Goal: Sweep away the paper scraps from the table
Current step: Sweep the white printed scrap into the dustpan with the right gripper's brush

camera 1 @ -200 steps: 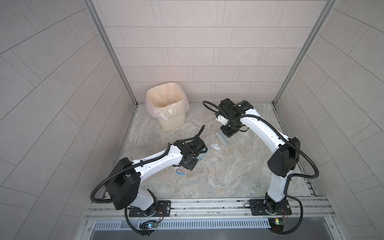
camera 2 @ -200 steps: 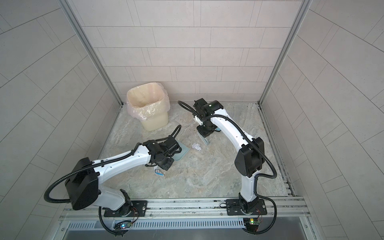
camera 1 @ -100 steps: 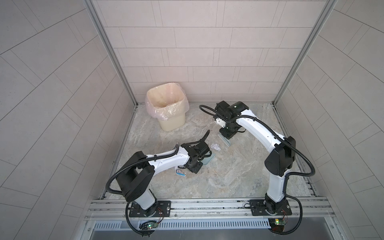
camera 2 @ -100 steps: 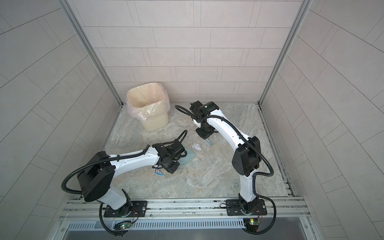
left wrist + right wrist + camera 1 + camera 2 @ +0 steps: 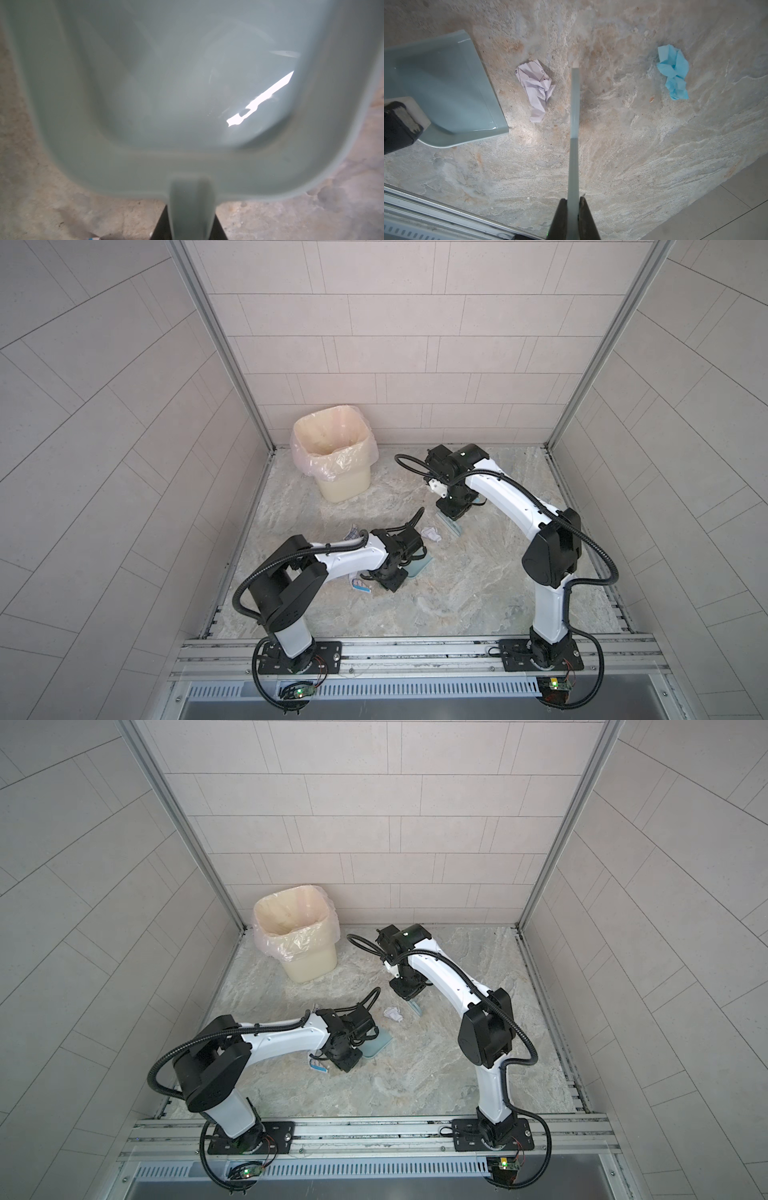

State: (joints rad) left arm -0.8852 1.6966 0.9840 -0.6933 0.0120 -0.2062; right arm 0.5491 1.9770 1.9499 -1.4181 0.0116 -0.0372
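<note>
Printed figures "10" and "2", beside thin black ruled lines, are the writing we can read here. They sit on a crumpled white scrap [image 5: 536, 89], one of the paper scraps [image 5: 432, 534] lying near the middle of the table [image 5: 457, 597].

We see the left gripper [image 5: 192, 226] clamped on the handle of a pale blue dustpan [image 5: 166, 83], whose open lip faces that scrap from close by. The right gripper [image 5: 572, 218] is closed tight on a thin pale blue brush [image 5: 574, 124]. The brush is seen edge-on, with its white bristles on the scrap's other side; we cannot tell whether they touch the table.

A light blue scrap [image 5: 673, 72] lies beyond the brush, toward the table's far edge, where the right arm [image 5: 511, 502] stands in the way in both top views. A grid-printed scrap [image 5: 352, 533] shows just behind the left arm [image 5: 349, 562], toward the table's left edge. A white-and-blue scrap [image 5: 360, 585] lies partly under that arm, on its near side.

A cream bin [image 5: 345, 485] with a clear plastic liner stands upright in the table's far left corner, well apart from the scraps. Pale tiled walls [image 5: 374, 344] close three sides. A metal rail [image 5: 415, 649] carrying both arm bases runs along the near edge.
</note>
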